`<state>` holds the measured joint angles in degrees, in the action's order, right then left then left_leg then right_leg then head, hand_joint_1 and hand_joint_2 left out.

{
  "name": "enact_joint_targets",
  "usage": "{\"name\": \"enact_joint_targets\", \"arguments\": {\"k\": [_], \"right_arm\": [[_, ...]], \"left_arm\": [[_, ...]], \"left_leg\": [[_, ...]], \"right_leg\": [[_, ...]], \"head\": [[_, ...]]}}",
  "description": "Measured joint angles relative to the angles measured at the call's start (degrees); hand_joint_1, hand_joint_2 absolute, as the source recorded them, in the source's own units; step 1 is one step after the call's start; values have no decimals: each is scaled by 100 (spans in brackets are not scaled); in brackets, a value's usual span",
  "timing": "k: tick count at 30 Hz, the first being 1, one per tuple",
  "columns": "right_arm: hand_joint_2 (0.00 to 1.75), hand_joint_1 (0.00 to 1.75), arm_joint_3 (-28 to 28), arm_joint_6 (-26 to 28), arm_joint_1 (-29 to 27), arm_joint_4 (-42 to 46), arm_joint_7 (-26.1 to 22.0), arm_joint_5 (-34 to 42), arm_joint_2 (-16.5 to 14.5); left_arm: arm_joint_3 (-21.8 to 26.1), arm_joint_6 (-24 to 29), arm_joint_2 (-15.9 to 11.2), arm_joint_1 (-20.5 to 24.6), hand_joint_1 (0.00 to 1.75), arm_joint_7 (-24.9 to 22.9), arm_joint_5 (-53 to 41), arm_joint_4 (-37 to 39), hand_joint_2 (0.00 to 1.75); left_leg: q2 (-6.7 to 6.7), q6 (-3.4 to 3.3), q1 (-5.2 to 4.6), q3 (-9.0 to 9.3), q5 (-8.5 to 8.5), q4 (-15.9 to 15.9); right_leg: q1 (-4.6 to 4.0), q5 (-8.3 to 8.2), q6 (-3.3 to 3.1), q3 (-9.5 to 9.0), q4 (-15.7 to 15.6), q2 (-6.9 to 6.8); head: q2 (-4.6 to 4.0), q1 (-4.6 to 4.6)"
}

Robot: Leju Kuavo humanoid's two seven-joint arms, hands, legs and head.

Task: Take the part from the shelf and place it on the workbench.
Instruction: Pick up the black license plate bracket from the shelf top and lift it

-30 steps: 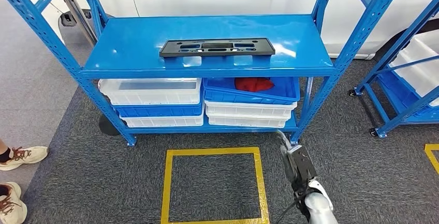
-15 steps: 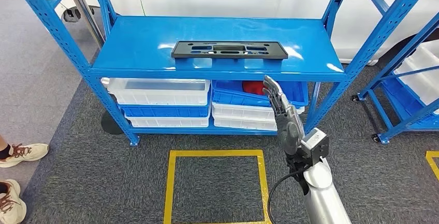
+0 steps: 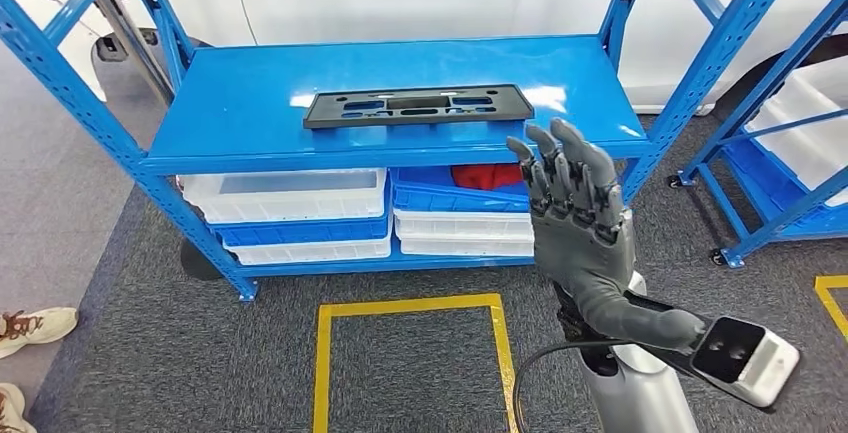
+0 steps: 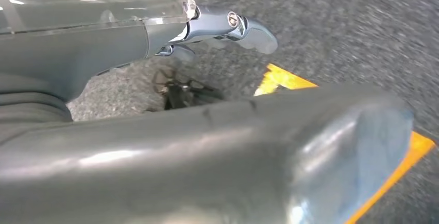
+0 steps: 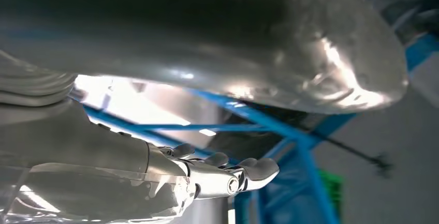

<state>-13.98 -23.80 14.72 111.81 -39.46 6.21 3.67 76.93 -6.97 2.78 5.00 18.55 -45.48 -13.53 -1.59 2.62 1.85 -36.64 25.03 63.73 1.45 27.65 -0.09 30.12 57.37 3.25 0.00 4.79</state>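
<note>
My right hand (image 3: 578,221) is raised, fingers spread, empty. The flat black slotted plastic panel (image 3: 417,107) lies on the blue metal shelf (image 3: 250,103). Likely light, stiff; pinch the near long edge.

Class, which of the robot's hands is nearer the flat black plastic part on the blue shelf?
Right. The right hand is raised just below the flat black plastic part; the left hand hangs over the floor.

Bright, even overhead light; glare patches on the shelf top (image 3: 400,73) beyond the right hand (image 3: 580,223) (wrist views blur).
</note>
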Motion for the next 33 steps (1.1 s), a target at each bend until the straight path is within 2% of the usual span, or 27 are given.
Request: {"name": "enact_joint_targets", "arguments": {"k": [1,2,3,5,6,7,8,10,11,12,13,15,16,17,18,21,22,23,25,26,27,28,29,30,32,33], "right_arm": [[0,0,-28,-50,21,42,-25,66,-1],[0,0,-54,-71,37,79,-39,94,-1],[0,0,-77,-57,46,102,-45,85,-1],[0,0,-115,55,49,133,-48,9,3],[0,0,-135,124,53,142,-48,-30,8],[0,0,-154,183,59,149,-49,-62,17],[0,0,-172,226,61,155,-49,-80,27],[0,0,-192,270,34,158,-50,-98,57],[0,0,-197,284,9,158,-50,-99,73],[0,0,-200,293,-12,158,-50,-101,91],[0,0,-201,302,-26,159,-50,-101,110],[0,0,-202,309,-33,167,-50,-101,138],[0,0,-202,310,-31,172,-49,-101,148],[0,0,-203,309,-32,179,-49,-102,152],[0,0,-205,309,-36,185,-49,-103,156],[0,0,-221,305,-50,200,-49,-104,168],[0,0,-228,304,-47,201,-49,-102,172],[0,0,-234,304,-48,199,-49,-101,173],[0,0,-242,304,-63,192,-48,-101,173],[0,0,-243,304,-77,189,-48,-102,173],[0,0,-244,304,-91,187,-48,-103,173],[0,0,-244,304,-104,187,-48,-104,173],[0,0,-244,304,-115,187,-48,-105,173],[0,0,-243,304,-126,186,-48,-105,173],[0,0,-243,302,-152,178,-48,-105,175],[0,0,-243,301,-164,175,-47,-106,179]], "left_arm": [[31,-1,3,0,0,15,-17,5,0],[59,-1,7,2,0,28,-30,10,0],[78,-3,10,9,0,37,-38,14,0],[95,-13,14,27,0,52,-49,17,0],[100,-22,19,32,0,58,-51,19,0],[107,-31,23,32,0,63,-55,22,0],[113,-38,26,29,0,66,-58,26,0],[124,-44,28,26,0,68,-67,34,0],[127,-45,28,25,0,68,-69,37,0],[129,-45,28,24,0,67,-70,39,0],[131,-46,28,23,0,67,-70,39,0],[132,-49,40,24,0,67,-71,44,0],[132,-52,50,26,0,67,-72,49,0],[133,-54,60,30,0,66,-72,53,0],[134,-56,66,31,0,64,-73,56,0],[135,-54,60,38,0,61,-72,57,0],[136,-54,59,43,0,60,-72,57,0],[136,-55,57,48,0,58,-72,58,0],[137,-61,60,45,0,56,-74,59,0],[137,-64,59,39,0,55,-75,59,0],[137,-69,58,31,0,55,-75,59,0],[137,-75,56,25,0,53,-77,59,0],[137,-80,54,22,0,51,-81,59,0],[137,-85,52,13,0,49,-92,59,0],[136,-95,50,3,0,38,-115,61,0],[136,-98,50,0,0,31,-125,62,0]], "left_leg": [[-78,-9,9,130,-98,-302],[-142,-32,7,206,-117,-482],[-173,-77,-4,233,-61,-536],[-119,-190,-13,272,-12,-577],[-95,-247,-14,312,9,-594],[-73,-295,-18,360,29,-608],[-50,-334,-31,399,50,-618],[-10,-385,-73,449,104,-616],[5,-397,-94,477,134,-615],[15,-403,-113,516,169,-614],[21,-405,-131,569,208,-614],[33,-396,-162,696,299,-617],[38,-379,-174,740,341,-618],[47,-353,-180,766,379,-626],[56,-324,-182,787,397,-617],[86,-237,-181,845,456,-489],[93,-212,-174,778,508,-312],[98,-189,-160,629,592,-30],[102,-134,-129,171,827,671],[103,-108,-112,-46,922,908],[105,-85,-98,-191,942,981],[108,-67,-86,-249,846,861],[111,-58,-75,-226,626,574],[116,-56,-65,-171,292,201],[126,-116,-80,-98,-138,-317],[129,-173,-94,-88,-215,-413]], "right_leg": [[6,31,42,-15,12,55],[11,52,85,-14,18,104],[13,49,134,-2,29,142],[31,34,203,9,68,140],[32,56,226,43,171,59],[29,135,235,145,371,-44],[23,258,237,322,683,-152],[10,515,235,813,1429,-256],[4,551,229,1008,1666,-263],[-5,475,216,1110,1712,-265],[-22,287,186,1095,1537,-267],[-84,-216,81,841,798,-290],[-121,-316,30,720,459,-310],[-151,-359,-10,639,245,-325],[-171,-316,-36,608,161,-333],[-143,-288,-104,449,59,-311],[-126,-258,-130,373,39,-311],[-115,-225,-148,305,22,-316],[-111,-135,-165,207,19,-317],[-107,-82,-157,152,19,-309],[-100,-23,-146,84,19,-299],[-91,43,-128,1,19,-290],[-80,115,-105,-93,19,-285],[-73,188,-79,-175,18,-284],[-72,316,-8,-285,33,-276],[-75,359,36,-313,42,-270]], "head": [[0,0],[0,-1],[0,0],[0,-2],[0,-2],[0,-3],[0,-3],[0,-2],[0,-2],[0,-2],[0,-2],[0,-2],[0,-3],[0,-4],[0,-4],[0,-4],[0,-4],[0,-4],[0,-3],[0,-3],[0,-3],[0,-3],[0,-3],[0,-3],[0,-5],[0,-5]]}}
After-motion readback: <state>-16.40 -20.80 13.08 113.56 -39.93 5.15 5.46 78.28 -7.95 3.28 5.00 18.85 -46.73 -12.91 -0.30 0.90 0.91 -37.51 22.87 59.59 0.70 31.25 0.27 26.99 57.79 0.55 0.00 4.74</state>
